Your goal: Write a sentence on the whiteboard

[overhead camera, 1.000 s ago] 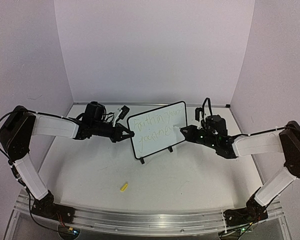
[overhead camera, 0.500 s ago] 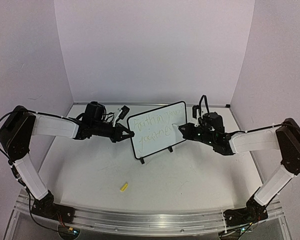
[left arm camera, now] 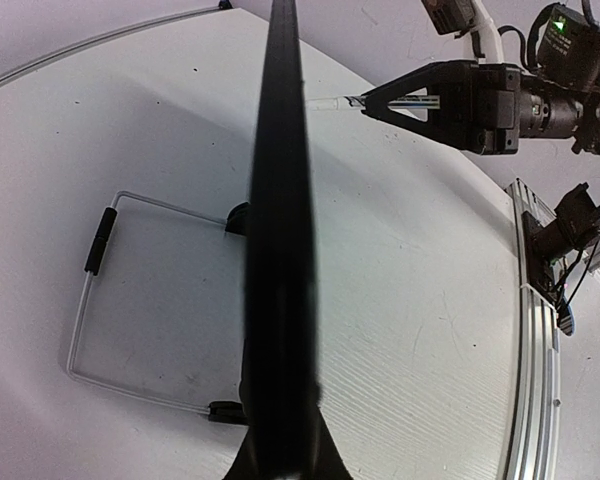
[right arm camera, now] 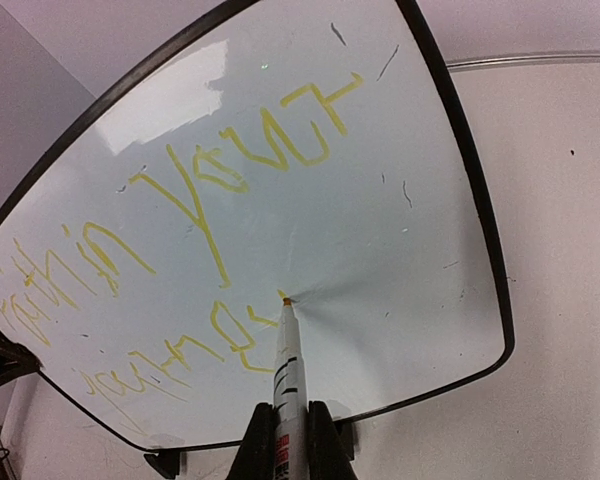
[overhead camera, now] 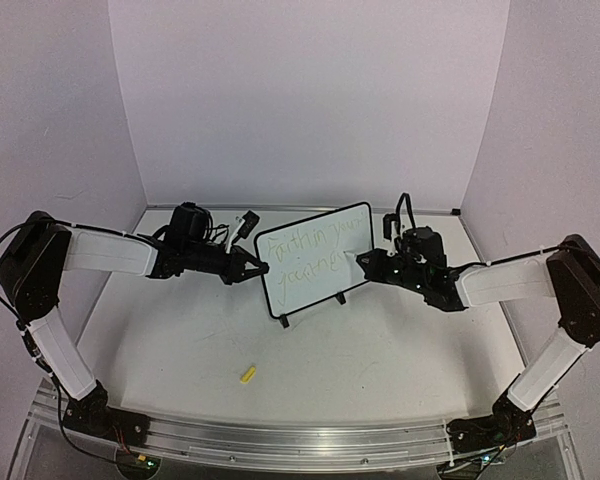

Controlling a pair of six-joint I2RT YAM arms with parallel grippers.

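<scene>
The whiteboard (overhead camera: 315, 262) stands tilted at mid-table on black feet. Two lines of faint yellow-green handwriting, the sentence (overhead camera: 313, 252), cross it. My left gripper (overhead camera: 258, 268) is shut on the board's left edge. In the left wrist view the board (left arm camera: 280, 230) shows edge-on as a dark band between my fingers. My right gripper (overhead camera: 372, 262) is shut on a white marker (right arm camera: 288, 375), and its tip (right arm camera: 284, 298) touches the board (right arm camera: 400, 230) at the end of the lower line of the sentence (right arm camera: 220, 190).
A small yellow marker cap (overhead camera: 247, 374) lies on the table in front of the board. A thin wire stand (left arm camera: 90, 300) with black clips sits behind the board. The walls close in at the back and both sides.
</scene>
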